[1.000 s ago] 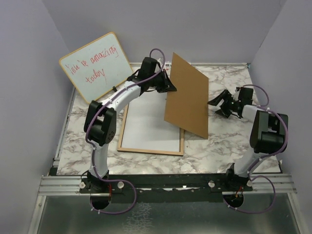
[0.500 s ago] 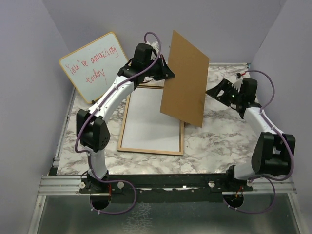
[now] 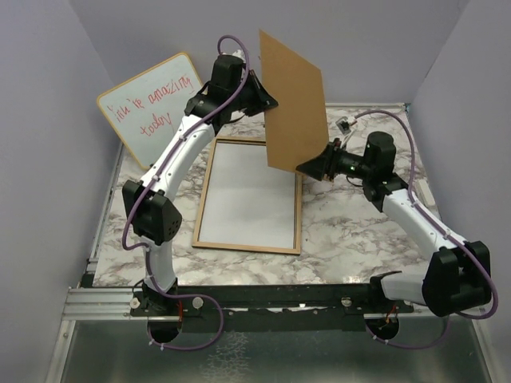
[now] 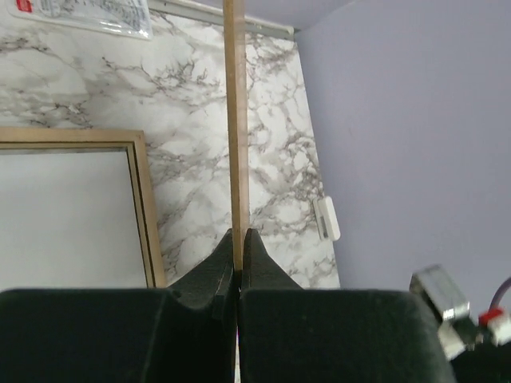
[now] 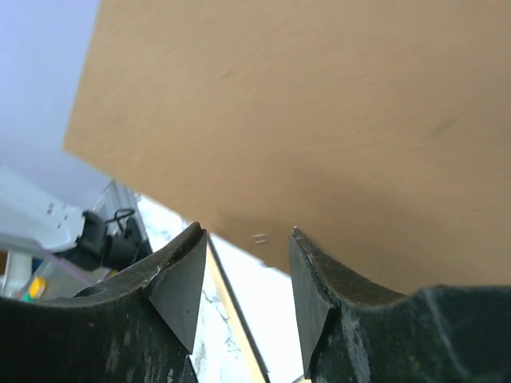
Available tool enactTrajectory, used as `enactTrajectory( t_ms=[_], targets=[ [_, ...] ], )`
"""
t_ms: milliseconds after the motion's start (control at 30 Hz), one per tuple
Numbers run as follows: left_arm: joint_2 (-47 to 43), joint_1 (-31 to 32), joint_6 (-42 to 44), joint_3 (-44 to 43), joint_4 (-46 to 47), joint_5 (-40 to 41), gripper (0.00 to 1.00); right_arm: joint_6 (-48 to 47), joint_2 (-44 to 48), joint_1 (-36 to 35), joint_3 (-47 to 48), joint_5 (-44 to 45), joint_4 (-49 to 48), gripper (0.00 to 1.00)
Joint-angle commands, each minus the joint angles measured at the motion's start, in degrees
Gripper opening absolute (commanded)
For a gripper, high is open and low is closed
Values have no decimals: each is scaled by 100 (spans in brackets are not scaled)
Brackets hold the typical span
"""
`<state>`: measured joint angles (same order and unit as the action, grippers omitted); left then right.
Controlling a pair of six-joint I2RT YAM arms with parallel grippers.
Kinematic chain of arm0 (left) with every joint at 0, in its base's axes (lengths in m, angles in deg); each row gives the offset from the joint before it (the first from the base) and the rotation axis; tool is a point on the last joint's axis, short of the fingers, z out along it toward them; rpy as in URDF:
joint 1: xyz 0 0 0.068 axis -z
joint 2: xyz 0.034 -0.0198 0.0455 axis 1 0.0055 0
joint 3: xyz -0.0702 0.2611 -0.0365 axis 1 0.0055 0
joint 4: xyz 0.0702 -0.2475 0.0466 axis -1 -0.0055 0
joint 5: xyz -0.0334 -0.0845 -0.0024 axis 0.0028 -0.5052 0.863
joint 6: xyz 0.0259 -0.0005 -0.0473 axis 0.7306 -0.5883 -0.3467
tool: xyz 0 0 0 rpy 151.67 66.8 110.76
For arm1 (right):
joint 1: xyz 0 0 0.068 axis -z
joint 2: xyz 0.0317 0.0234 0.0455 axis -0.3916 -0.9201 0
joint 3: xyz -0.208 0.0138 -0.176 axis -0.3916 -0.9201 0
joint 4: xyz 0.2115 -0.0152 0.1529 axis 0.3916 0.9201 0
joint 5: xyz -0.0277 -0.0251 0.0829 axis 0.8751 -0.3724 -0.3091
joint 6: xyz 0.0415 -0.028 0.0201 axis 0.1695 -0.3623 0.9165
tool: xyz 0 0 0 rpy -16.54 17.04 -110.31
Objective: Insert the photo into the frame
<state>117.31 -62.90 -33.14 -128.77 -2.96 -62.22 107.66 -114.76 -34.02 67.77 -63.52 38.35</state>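
The left claw [image 3: 267,104] is clenched on the board [image 3: 294,104], pinching its 9 o'clock edge. The board stands nearly upright in the air at the frame's 12 o'clock. The wrist view shows the thin edge [image 4: 234,120] running straight up out of the shut tips [image 4: 237,239].

The frame [image 3: 205,199] lies flat on the table [image 3: 359,231], wood face up, and a white sheet fills its opening. That sheet may be the photo's plain back; I cannot tell, and no printed side shows.

The right claw [image 3: 307,169] sits at the board's 5 o'clock corner. It is half spread and grasps nothing. In its own view the brown face [image 5: 319,104] fills the top, and the lower edge crosses just above the tips [image 5: 245,233].

The step looks like taking a second hold on the board. To do it well:

- Turn the right wrist so the jaws straddle the edge rather than face the flat side.
- Slide on from 5 o'clock only a little way, then close.
- Hold the left pinch fixed until the right has bitten. One grip on a wide, thin panel lets it swing or twist.
- Keep the lower edge above the frame's far rail and away from the whiteboard [image 3: 156,104] at 10 o'clock.
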Motion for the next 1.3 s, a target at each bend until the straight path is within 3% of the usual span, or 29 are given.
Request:
enactTrajectory(
  t_ms=[0, 200, 500, 633, 800, 1000, 1267],
  targets=[
    [151, -83, -469, -418, 177, 142, 0, -291, 29, -491, -103, -291, -572, 49],
    [142, -196, -583, -305, 101, 82, 0, -676, -358, -1019, 153, 255, -385, 47],
    [21, -379, -420, -174, 85, 85, 0, -887, -458, -1045, 114, 589, -450, 46],
    [-43, -423, -64, -199, 24, -10, 0, -822, -364, -1039, 239, 1380, -372, 58],
    [-170, -437, 107, -192, -435, 410, 0, -934, -500, -1167, 1094, 2203, 482, 73],
    [-215, -472, -147, -227, -608, 828, 0, -1925, -495, -2005, 1566, 3251, 717, 80],
    [-232, -568, -296, -397, -855, 984, 0, -3513, -452, -3339, 1314, 4744, 252, 86]
  ],
)
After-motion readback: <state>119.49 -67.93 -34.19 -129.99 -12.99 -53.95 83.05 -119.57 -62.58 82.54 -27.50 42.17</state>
